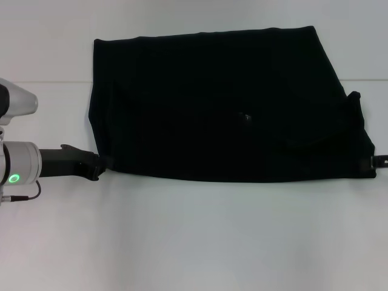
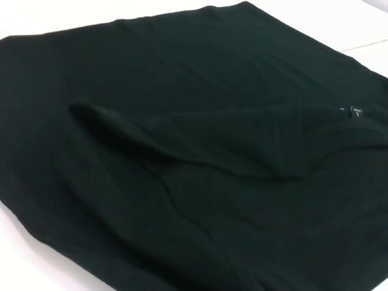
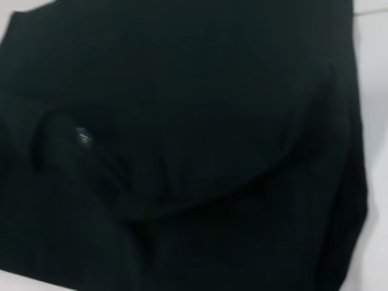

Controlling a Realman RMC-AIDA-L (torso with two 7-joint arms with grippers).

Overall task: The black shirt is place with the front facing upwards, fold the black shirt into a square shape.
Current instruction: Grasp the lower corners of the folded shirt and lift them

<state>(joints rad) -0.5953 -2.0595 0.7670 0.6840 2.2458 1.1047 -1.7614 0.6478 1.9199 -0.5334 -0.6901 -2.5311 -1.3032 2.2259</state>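
The black shirt (image 1: 230, 103) lies on the white table, folded into a wide dark shape with no lettering showing except on its label. Its small neck label (image 1: 245, 116) sits near the middle, and a sleeve tip pokes out at the right edge. My left gripper (image 1: 96, 165) rests at table level against the shirt's near left corner. Only a sliver of my right gripper (image 1: 380, 162) shows, at the shirt's near right corner by the frame edge. The left wrist view is filled by the shirt (image 2: 182, 170) with a folded ridge and the label (image 2: 357, 111). The right wrist view shows the shirt (image 3: 194, 121) close up.
The white table (image 1: 194, 236) stretches bare in front of the shirt and to its left. A pale seam line (image 1: 48, 82) runs across the table beneath the shirt. The left arm's white wrist housing (image 1: 18, 160) with a green light sits at the left edge.
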